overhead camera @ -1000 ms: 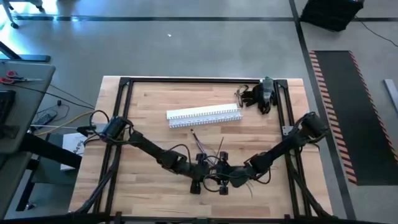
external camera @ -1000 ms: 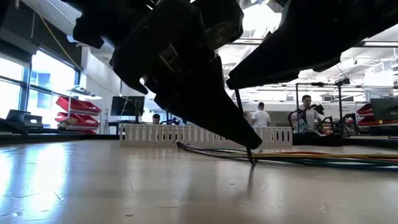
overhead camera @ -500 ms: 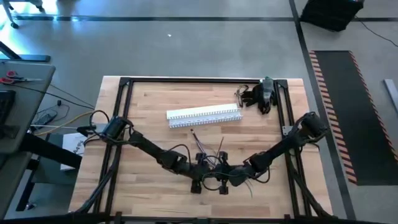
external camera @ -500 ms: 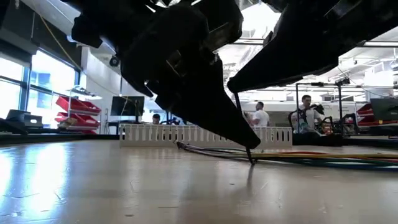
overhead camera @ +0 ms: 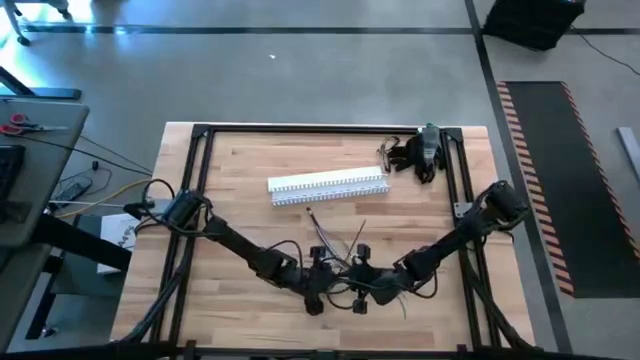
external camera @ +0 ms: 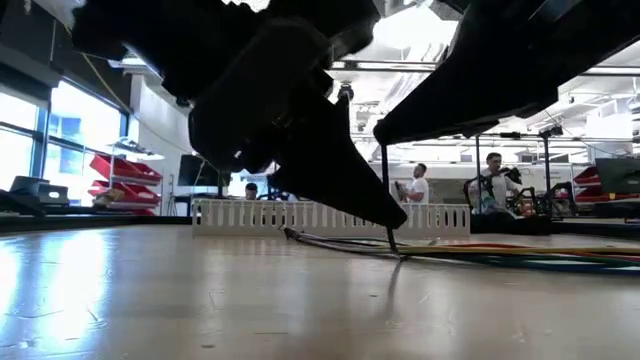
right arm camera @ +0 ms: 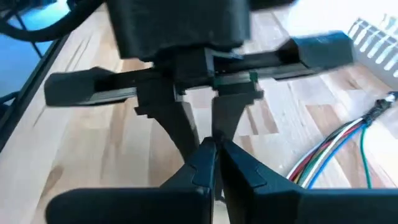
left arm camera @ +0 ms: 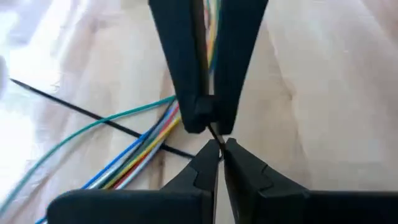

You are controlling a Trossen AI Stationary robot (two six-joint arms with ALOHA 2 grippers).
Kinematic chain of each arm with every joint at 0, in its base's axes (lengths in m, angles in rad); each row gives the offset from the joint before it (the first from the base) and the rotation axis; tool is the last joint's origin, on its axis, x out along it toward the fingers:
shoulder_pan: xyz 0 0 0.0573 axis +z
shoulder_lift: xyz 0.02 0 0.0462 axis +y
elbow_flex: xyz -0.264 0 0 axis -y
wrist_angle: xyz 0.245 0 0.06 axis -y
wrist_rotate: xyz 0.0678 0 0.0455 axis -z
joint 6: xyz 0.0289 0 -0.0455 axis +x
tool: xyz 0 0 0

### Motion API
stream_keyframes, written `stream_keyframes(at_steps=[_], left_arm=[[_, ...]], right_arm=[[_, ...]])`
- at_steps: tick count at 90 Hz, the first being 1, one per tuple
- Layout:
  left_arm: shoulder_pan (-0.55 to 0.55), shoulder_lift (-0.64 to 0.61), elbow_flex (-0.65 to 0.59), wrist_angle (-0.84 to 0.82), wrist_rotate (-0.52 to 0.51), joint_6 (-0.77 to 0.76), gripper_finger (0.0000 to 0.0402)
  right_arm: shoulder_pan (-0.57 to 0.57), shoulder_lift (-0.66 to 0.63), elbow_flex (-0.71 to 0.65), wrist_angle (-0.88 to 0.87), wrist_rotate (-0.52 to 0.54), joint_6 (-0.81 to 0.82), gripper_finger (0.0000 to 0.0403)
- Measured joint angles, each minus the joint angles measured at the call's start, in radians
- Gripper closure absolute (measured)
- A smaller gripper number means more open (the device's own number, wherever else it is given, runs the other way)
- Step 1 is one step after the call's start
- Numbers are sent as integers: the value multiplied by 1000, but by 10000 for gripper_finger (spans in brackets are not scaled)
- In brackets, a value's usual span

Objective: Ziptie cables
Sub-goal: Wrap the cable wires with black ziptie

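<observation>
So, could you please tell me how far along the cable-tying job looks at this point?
Nothing looks finished: the thin multicoloured cables lie loose and fanned on the wooden table, with a black tie running under them, not yet cinched. In hand: the left gripper and right gripper meet tip to tip, pinching a thin black strand. Bundling and cinching remain.

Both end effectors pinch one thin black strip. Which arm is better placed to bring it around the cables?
Left, probably: left end effector and right end effector meet tip to tip, both shut on the thin black strip, but the cables lie right beside the left one's fingers.
</observation>
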Motion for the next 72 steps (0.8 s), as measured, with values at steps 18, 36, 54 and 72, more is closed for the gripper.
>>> stream_keyframes(at_steps=[18,36,54,72], left_arm=[[-35,0,0,5,-97,6,393],[-41,0,-28,86,-135,24,397],[-39,0,-120,251,-139,25,369],[-39,0,-187,443,-90,65,312]], right_arm=[[7,0,0,0,9,11,403],[7,0,0,0,11,26,403],[7,0,0,0,12,38,403],[17,0,0,8,69,63,403]])
